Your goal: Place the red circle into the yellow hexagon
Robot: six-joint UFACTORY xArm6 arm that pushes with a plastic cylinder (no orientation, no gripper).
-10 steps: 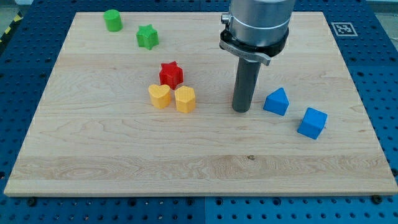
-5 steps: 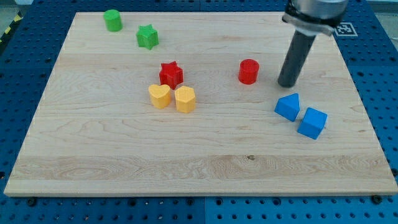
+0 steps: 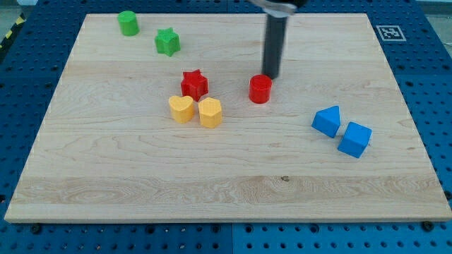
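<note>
The red circle [image 3: 260, 89] stands on the wooden board right of centre. My tip [image 3: 272, 75] is just behind it, at its upper right edge, touching or nearly touching. The yellow hexagon [image 3: 210, 112] lies to the circle's lower left, beside a yellow heart [image 3: 181, 109]. A red star [image 3: 194, 85] sits just above these two yellow blocks, left of the circle.
A green cylinder [image 3: 128, 22] and a green star [image 3: 167, 41] sit at the board's top left. A blue triangular block [image 3: 327, 121] and a blue cube [image 3: 354, 139] lie together at the right.
My tip swung from the right of the red circle to just above it. The red circle slid left and slightly down, toward the yellow hexagon. The blue triangular block was pushed right against the blue cube earlier.
</note>
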